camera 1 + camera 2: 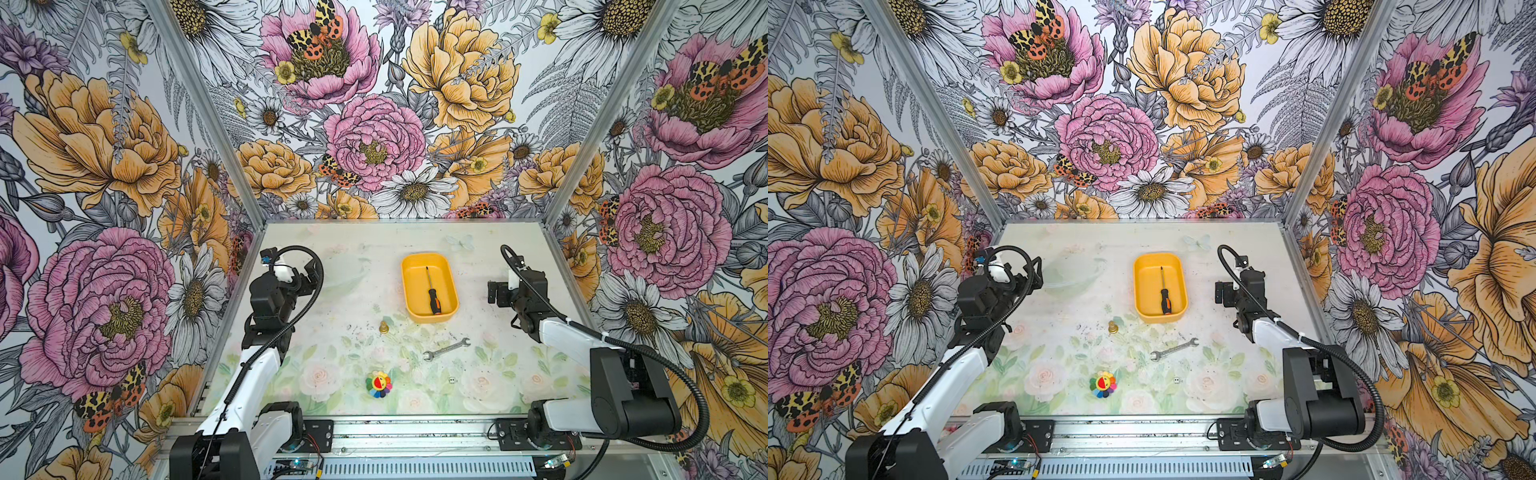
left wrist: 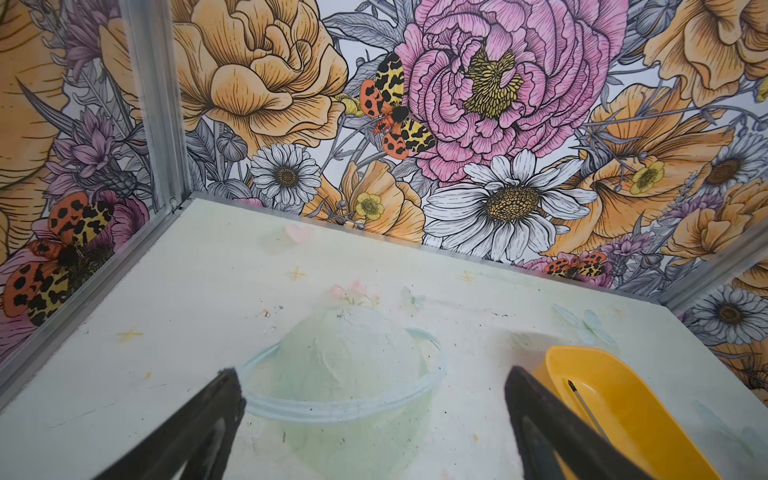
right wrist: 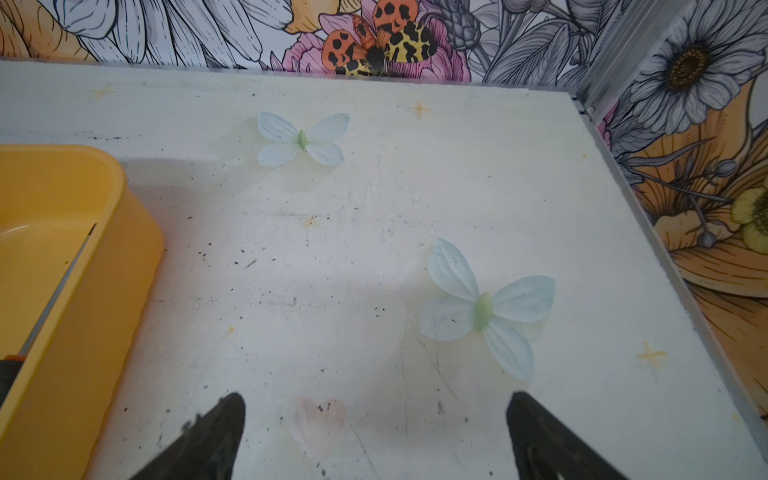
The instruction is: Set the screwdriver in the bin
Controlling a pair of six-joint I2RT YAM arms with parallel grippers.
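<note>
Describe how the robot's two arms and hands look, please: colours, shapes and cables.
The left arm and the right arm match: white link shells between bulky black joints. A black ribbed cable runs along the outside of each. The left hand and the right hand each have two black fingers that taper towards the tips.

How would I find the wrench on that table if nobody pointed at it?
Find the yellow bin near the middle of the table. Just in front of it, toward the arms' bases, the wrench lies flat on the table. It is the only long silver piece; the brass knob and rainbow flower toy nearby are small and round.
</note>
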